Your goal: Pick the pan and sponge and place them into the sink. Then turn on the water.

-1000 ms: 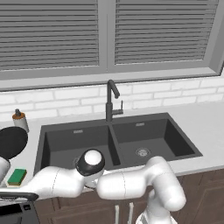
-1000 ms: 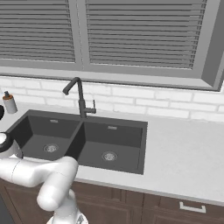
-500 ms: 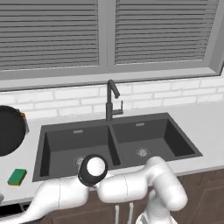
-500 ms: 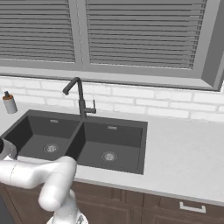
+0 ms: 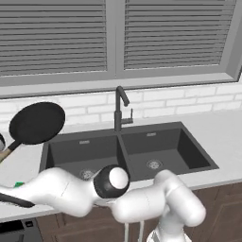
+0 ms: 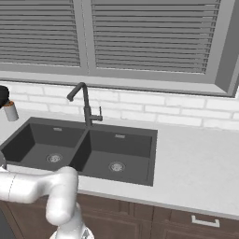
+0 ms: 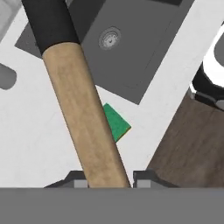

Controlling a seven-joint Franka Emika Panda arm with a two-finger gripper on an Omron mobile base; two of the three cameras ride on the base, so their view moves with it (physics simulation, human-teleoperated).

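Your gripper (image 7: 107, 183) is clamped on the wooden handle of the pan (image 5: 37, 123), raised at the left of the left base view beside the sink (image 5: 127, 153), so watch that long lever twisting in the fingers and dropping it onto the sponge (image 7: 116, 123) below.

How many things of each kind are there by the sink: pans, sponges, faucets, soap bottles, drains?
Pan: 1
Sponge: 1
Faucet: 1
Soap bottle: 1
Drains: 2
Total: 6
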